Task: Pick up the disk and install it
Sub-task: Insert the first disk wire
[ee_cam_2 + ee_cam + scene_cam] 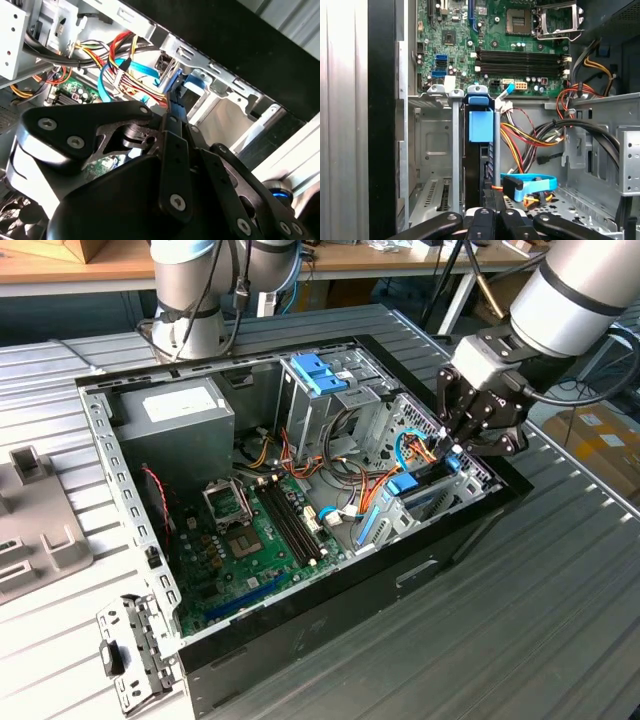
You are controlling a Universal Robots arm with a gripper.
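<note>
1. The desk (pixel 560 620) is grey metal with long ribs. A big open computer case (pixel 300 640) lies on it.
2. The case is black outside and bare metal inside. Its open side faces up.
3. The arm (pixel 580 290) is thick, white and grey. It reaches in from the exterior view's right, over the case's right end.
4. A grey box (pixel 185 420) with a white sticker sits in the far left corner of the case, in the exterior view.
5. A green board (pixel 250 540) lies flat on the case floor. It has long black slots and a square metal socket.
6. A tall metal cage (pixel 325 400) with a light-blue top stands near the back of the case.
7. Red, orange, yellow and black wires (pixel 530 135) run between the cage and the bay at the right end.
8. The disk (pixel 481 150) stands on its edge in a narrow metal bay at the right end of the case. A blue rail and tab show on its top edge in the first wrist view.
9. The gripper (pixel 452 453) is black and sits right at that bay, just above the disk. In the second wrist view its fingers (pixel 176 135) are drawn close together at the disk's thin edge.
10. A blue flat cable (pixel 530 184) loops just beside the disk, near the gripper.
</note>
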